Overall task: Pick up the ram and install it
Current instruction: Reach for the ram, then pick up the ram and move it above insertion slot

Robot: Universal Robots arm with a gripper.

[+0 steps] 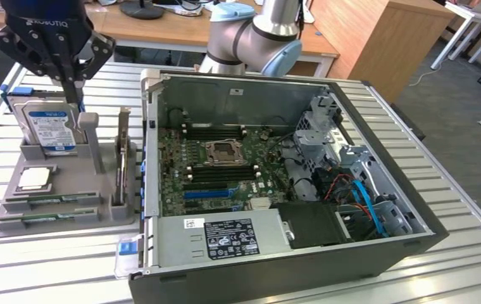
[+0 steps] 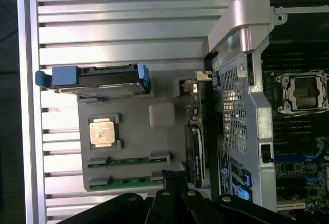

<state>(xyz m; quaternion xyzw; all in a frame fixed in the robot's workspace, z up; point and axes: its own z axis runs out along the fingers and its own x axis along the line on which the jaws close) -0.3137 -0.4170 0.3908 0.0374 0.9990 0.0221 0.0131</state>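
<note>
Gripper (image 1: 75, 96), as you saw it, hung closed and empty above the grey holder (image 1: 76, 183) on the table (image 1: 55, 259), where the ram (image 1: 50, 201) lay in its slots.

Two ram sticks (image 1: 55, 199) (image 1: 42, 219) (side by side), one hard drive (image 1: 52, 126), one processor (image 1: 35, 178).

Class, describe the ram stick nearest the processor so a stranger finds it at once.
To the exterior view's left of the open computer case sits a grey tray. Two thin green sticks lie on it; the ram is the one beside the square silver processor, not the outer stick.
</note>
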